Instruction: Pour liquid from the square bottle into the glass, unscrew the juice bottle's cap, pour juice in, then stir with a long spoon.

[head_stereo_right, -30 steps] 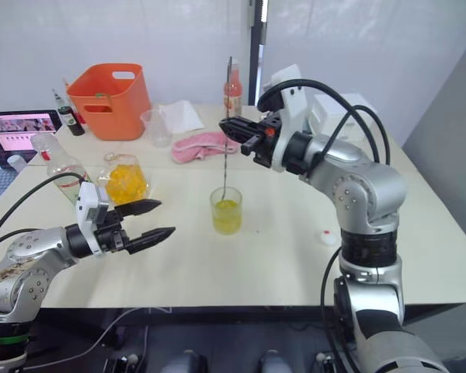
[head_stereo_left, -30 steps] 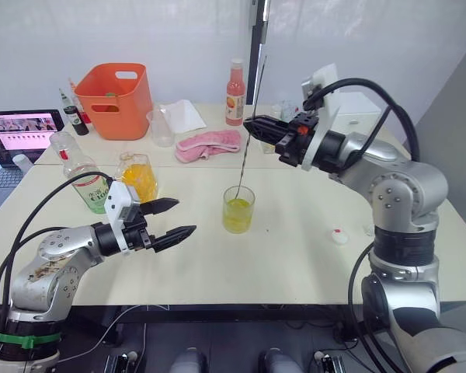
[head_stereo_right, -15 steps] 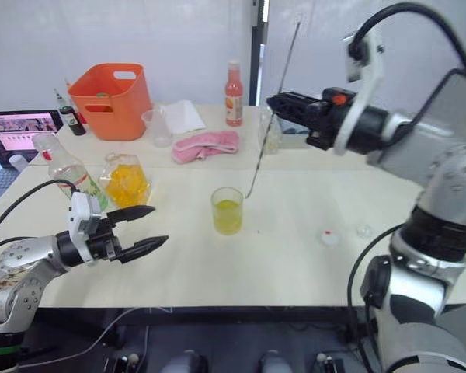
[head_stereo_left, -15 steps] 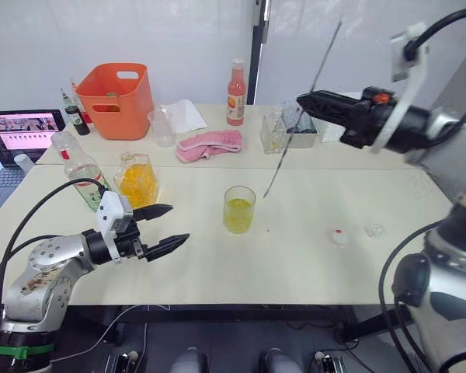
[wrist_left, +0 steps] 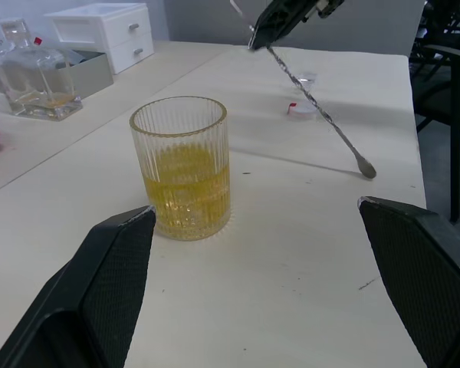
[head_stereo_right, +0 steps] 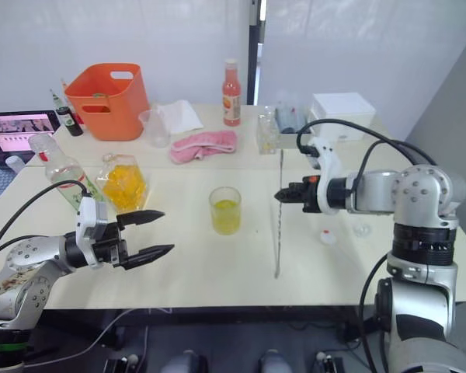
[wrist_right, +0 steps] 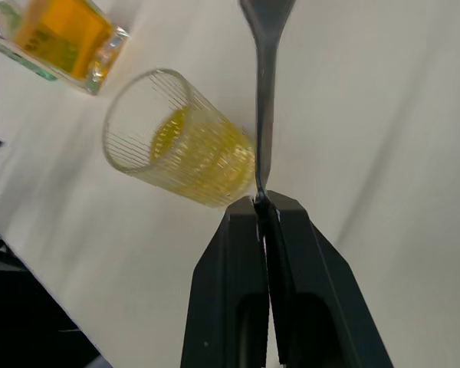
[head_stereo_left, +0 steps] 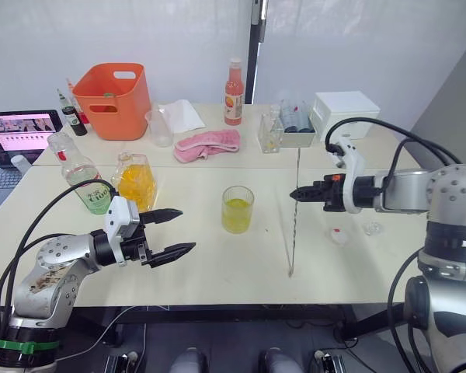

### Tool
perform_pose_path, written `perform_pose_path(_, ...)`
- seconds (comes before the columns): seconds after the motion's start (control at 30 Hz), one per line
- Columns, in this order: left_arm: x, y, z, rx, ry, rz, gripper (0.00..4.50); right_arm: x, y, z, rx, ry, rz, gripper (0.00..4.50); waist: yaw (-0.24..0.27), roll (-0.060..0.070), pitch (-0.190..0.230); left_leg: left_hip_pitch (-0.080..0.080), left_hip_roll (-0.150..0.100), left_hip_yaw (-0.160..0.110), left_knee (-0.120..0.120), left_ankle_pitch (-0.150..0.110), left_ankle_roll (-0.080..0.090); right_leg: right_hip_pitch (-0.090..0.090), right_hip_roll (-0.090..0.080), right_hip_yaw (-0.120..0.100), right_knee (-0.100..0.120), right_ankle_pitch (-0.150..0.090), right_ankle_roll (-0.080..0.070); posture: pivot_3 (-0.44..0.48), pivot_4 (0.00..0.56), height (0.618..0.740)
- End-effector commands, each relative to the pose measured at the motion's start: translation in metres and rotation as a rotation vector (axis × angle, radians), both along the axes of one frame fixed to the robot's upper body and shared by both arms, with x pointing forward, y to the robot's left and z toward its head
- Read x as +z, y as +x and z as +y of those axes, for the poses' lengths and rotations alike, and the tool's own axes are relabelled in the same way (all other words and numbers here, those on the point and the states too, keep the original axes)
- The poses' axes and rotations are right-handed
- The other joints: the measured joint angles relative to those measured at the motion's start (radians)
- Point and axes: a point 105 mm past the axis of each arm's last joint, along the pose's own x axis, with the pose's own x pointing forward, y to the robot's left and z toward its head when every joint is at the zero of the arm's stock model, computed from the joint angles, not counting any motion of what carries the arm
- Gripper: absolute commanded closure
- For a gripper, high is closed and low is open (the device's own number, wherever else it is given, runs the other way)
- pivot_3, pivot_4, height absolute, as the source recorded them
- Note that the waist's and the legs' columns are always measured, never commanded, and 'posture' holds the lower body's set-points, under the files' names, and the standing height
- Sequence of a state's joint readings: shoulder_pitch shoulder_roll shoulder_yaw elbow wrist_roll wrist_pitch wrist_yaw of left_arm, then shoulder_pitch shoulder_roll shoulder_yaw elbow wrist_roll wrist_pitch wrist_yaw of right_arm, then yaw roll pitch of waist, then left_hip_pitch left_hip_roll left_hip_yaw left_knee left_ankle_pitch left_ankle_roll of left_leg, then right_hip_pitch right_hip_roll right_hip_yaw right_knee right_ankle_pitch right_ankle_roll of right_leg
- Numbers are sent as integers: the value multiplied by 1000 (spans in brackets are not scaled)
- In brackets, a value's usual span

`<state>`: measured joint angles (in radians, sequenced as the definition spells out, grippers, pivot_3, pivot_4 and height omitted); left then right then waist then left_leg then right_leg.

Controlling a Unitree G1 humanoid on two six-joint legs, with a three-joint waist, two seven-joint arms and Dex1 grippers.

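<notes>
Right gripper (head_stereo_left: 293,193) clenched on the long spoon (head_stereo_left: 293,233) — now lowered beside the glass (head_stereo_left: 238,209), bowl down.

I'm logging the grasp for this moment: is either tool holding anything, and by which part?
The right tool is shut on the long spoon, gripping its slim stem partway along. The left tool is open and holds nothing.

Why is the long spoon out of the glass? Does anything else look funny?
The right gripper holds the long spoon, bowl near the table. Odd bit: the cap lies loose on the table. No spills.
</notes>
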<state>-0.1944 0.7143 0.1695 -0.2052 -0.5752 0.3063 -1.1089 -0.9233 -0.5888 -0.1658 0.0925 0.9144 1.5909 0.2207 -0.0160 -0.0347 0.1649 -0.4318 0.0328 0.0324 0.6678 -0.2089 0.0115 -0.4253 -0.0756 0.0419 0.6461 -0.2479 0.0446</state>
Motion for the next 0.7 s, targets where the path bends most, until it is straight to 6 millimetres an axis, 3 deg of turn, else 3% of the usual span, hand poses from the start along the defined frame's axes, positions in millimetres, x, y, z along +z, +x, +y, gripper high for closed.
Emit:
perform_pose_path(0.03,7,-2,-5,-20,-1,-31,32,-31,15,-6,-78,-68,73,4500,0,0,0,0,0,0,0,0,0,0,0,0,0,0,0,0,150,715)
perform_pose_path(0.33,10,-3,-6,-9,-12,-23,32,-82,44,-17,-170,-166,121,4500,1,0,0,0,-1,0,0,0,0,0,0,0,-1,1,1,0,150,715)
perform_pose_path(0.57,12,-3,-2,4,-12,-20,32,-87,47,-16,-161,-154,124,4500,-1,0,0,4,-1,0,0,0,0,4,1,0,0,1,0,0,150,715)
perform_pose_path(0.7,11,-2,-1,3,-7,-20,0,-84,45,-16,-139,-149,95,3217,1,0,0,4,-1,0,0,0,0,4,1,0,0,1,0,0,150,715)
